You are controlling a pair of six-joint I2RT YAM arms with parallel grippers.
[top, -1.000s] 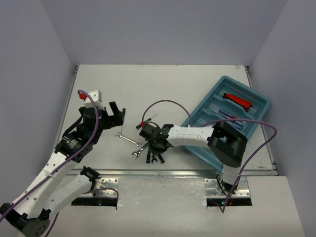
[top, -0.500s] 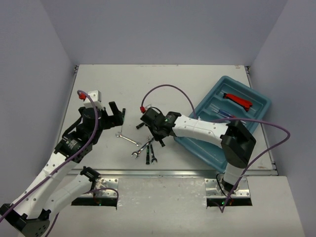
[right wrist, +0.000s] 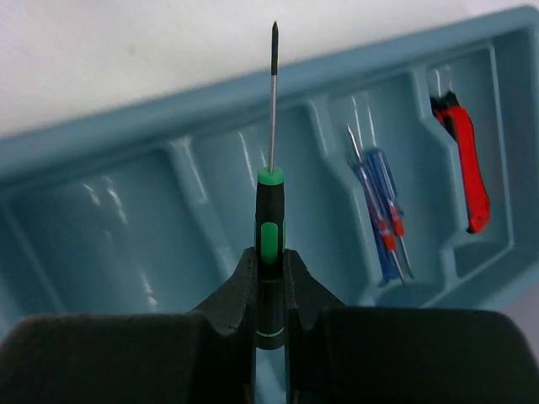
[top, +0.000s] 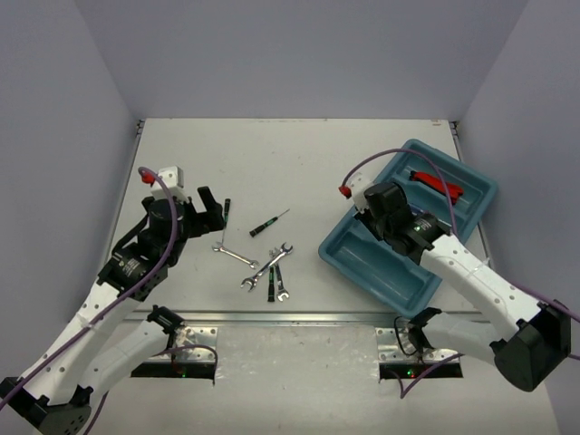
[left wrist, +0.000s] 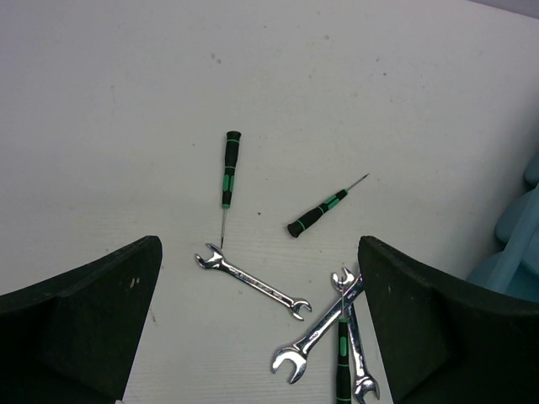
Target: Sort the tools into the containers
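Observation:
My right gripper (top: 385,210) hangs over the teal tray (top: 362,272) and is shut (right wrist: 269,257) on a black-and-green screwdriver (right wrist: 270,227), tip pointing at the tray's far wall (right wrist: 109,227). The tray holds blue-handled screwdrivers (right wrist: 383,202) and a red-handled tool (top: 437,184) (right wrist: 465,160). My left gripper (top: 204,213) is open and empty (left wrist: 259,252) above the loose tools. On the table lie two black-and-green screwdrivers (left wrist: 227,168) (left wrist: 318,215), a single silver wrench (left wrist: 253,283), and two crossed wrenches (left wrist: 318,330) with a third screwdriver (left wrist: 343,370).
White walls enclose the table at the back and both sides. A metal strip (top: 317,317) runs along the near edge. The tray's corner shows at the right edge of the left wrist view (left wrist: 518,244).
My right gripper has lifted a black-and-green screwdriver from the tool pile and carried it right to above the tray. The left arm has barely moved.

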